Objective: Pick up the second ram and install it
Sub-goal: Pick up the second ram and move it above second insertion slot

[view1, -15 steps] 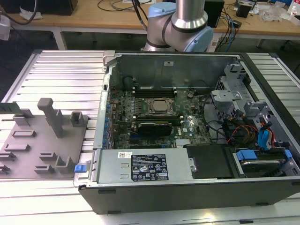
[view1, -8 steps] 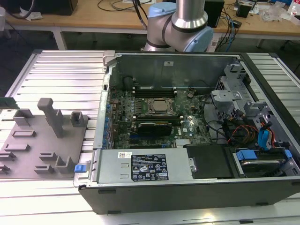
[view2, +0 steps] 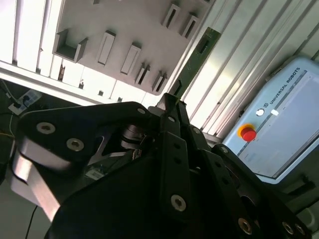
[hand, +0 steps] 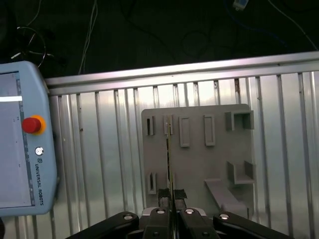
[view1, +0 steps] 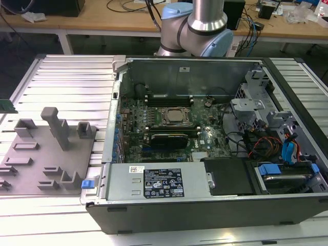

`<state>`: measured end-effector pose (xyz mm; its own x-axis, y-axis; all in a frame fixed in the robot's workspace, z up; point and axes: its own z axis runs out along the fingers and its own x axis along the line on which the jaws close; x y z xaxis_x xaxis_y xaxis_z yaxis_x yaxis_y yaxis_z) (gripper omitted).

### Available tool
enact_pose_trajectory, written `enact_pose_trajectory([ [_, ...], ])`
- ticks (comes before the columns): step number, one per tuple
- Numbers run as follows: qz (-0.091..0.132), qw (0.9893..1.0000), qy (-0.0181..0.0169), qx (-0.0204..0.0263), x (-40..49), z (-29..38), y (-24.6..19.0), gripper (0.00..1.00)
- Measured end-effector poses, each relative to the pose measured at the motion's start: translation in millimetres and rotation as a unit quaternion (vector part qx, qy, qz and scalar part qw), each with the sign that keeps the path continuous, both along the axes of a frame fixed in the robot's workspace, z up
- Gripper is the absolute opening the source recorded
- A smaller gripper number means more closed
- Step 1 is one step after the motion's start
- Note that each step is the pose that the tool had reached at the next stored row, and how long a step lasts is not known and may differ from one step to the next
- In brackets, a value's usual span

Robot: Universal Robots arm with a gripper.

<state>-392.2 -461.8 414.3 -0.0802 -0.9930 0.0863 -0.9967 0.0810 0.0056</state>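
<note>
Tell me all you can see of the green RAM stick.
The RAM stick is a long, narrow, flat green board with a dark part on it. The gripper is shut on one end; the rest sticks out past the fingertips. In the first wrist view it shows edge-on in front of the grey holder plate.

The second ram (view2: 197, 57) is green with dark chips; the tool (hand: 171, 194) is black. The holder (hand: 199, 159) is plain grey on a ribbed silver surface (hand: 99, 164) (the pendant (hand: 20, 149) is pale blue-grey, its button (hand: 31, 124) red, ringed yellow).
</note>
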Motion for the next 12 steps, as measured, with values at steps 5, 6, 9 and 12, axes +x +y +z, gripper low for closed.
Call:
enact_pose_trajectory([
  [5,0.000,1.0000,-0.0001,-0.0001,0.0,7.1,0.3,0.13],
  [6,0.000,1.0000,-0.0001,-0.0001,0.0,8.4,0.3,0.13],
  [9,0.000,1.0000,-0.0001,-0.0001,0.0,12.2,0.3,0.13],
  [12,0.000,0.9997,0.0000,0.0242,-0.1,21.0,2.2,0.13],
])
